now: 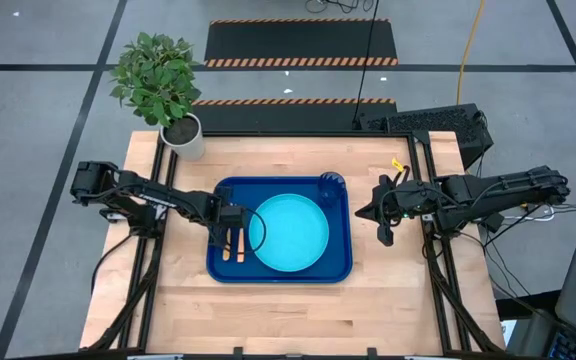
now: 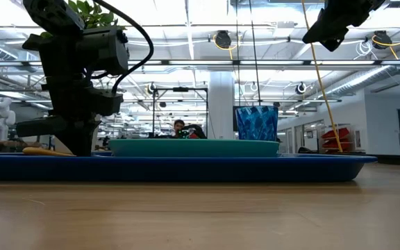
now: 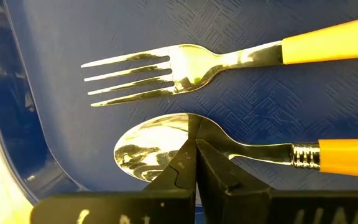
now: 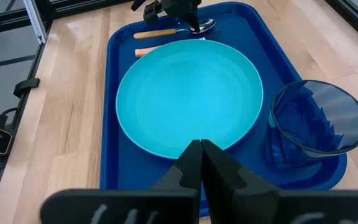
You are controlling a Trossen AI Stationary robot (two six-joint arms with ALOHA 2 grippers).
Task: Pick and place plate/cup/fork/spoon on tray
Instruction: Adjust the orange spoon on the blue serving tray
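The dark blue tray (image 1: 218, 270) lies mid-table. The turquoise plate (image 1: 290, 232) rests flat in it, and the blue cup (image 1: 332, 181) stands upright in its far right corner. The fork (image 3: 166, 71) and the spoon (image 3: 148, 146) lie side by side on the tray floor, left of the plate. My left gripper (image 3: 195, 142) is shut, low over the spoon where the bowl meets the neck. My right gripper (image 1: 383, 222) is shut and empty, raised beside the tray's right edge. It also shows in the right wrist view (image 4: 202, 146). My left gripper's shut fingertips (image 3: 185, 155) point down at the spoon where the bowl meets the neck (image 3: 219, 144). I cannot tell whether they touch it. The spoon lies flat on the tray floor.
A potted plant (image 1: 183, 135) stands at the table's far left corner. Bare wooden table top (image 1: 288, 315) lies between the tray and the near edge. Black frame rails run along both sides. A person (image 2: 179, 127) shows far off in the room behind.
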